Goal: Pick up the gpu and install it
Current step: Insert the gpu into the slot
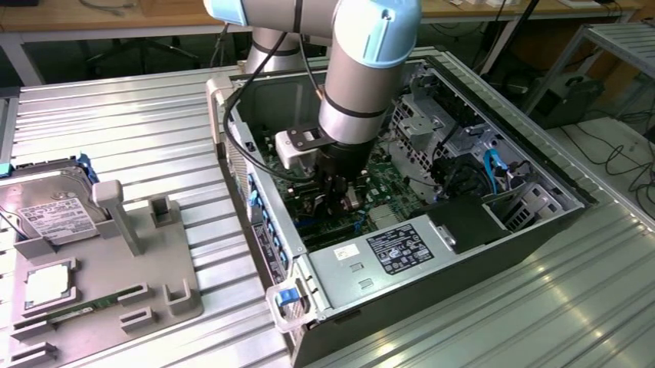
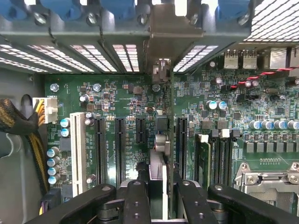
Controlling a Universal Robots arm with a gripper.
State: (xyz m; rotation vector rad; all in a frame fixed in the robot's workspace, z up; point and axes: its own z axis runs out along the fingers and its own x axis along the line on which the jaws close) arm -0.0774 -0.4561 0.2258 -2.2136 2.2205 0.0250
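Note:
My gripper [image 1: 343,198] is lowered into the open computer case [image 1: 542,222], just above the green motherboard [image 2: 117,98]. It is shut on the gpu [image 2: 170,116], a thin dark card seen edge-on and standing upright between the black fingers [image 2: 138,198]. The card's metal bracket [image 2: 175,28] sits against the case's rear slot openings. The card's lower edge lines up among the black expansion slots [image 2: 100,144]. I cannot tell whether it is seated in one.
A grey fixture tray [image 1: 123,284] at the exterior view's left holds a silver hard drive [image 1: 51,218] and a slim green memory stick [image 1: 97,307]. Inside the case are the power supply [image 1: 404,249], braided cables [image 2: 18,126], memory modules [image 2: 203,158] and the processor socket [image 2: 266,177].

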